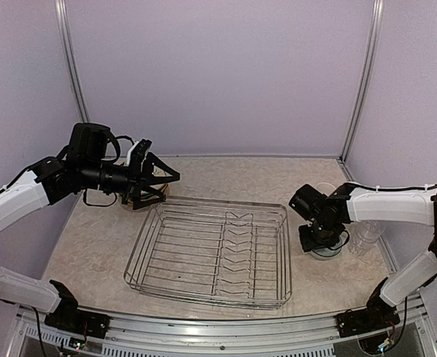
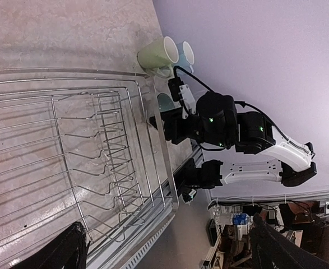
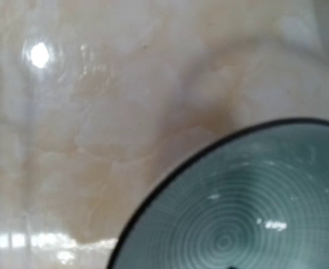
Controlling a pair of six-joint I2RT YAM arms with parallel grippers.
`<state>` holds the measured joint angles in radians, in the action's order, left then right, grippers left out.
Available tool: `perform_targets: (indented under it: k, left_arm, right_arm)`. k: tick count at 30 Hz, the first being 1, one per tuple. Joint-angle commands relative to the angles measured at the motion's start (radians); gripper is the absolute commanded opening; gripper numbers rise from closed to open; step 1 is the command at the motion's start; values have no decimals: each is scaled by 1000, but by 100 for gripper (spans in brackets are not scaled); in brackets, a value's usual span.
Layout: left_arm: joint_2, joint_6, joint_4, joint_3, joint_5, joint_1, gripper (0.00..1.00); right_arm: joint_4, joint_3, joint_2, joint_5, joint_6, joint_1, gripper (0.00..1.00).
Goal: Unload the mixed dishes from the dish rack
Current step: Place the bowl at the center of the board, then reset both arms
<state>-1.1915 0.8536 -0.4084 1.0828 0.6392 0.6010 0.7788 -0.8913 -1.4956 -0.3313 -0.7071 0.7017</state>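
The dish rack [image 1: 211,253], a silver wire basket, stands in the middle of the table with nothing in it; it also fills the left of the left wrist view [image 2: 69,162]. My left gripper [image 1: 166,182] hovers open above yellowish plates [image 1: 157,196] beyond the rack's far left corner, its dark fingertips [image 2: 69,249] at the bottom of its view. My right gripper [image 1: 319,239] sits low over the pale grey-green bowl [image 1: 330,251], which rests on the table right of the rack. The bowl [image 3: 248,207] fills the lower right of the right wrist view; no fingers show there. The pale green mug [image 2: 158,56] and light blue mug [image 2: 185,53] stand beyond the bowl.
A clear glass [image 1: 367,238] stands right of the bowl, close to my right forearm [image 1: 389,202]. Lilac walls [image 1: 218,74] enclose the table on three sides. The metal rail [image 1: 203,327] runs along the near edge.
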Motion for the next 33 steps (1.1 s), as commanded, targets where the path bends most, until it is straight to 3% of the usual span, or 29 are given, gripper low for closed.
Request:
perform_targets:
  k: [1, 10, 19, 33]
  left_arm:
    - [61, -66, -96, 71, -78, -7, 96]
    - [177, -171, -249, 193, -266, -32, 99]
    - [343, -241, -272, 251, -472, -38, 99]
    - [618, -380, -245, 263, -776, -38, 99]
  right_arm:
    - [48, -41, 86, -17, -1, -8, 51]
    - [135, -168, 277, -97, 63, -7, 81]
    - [40, -352, 441, -112, 272, -7, 99]
    - [-383, -356, 717, 145, 570, -7, 100]
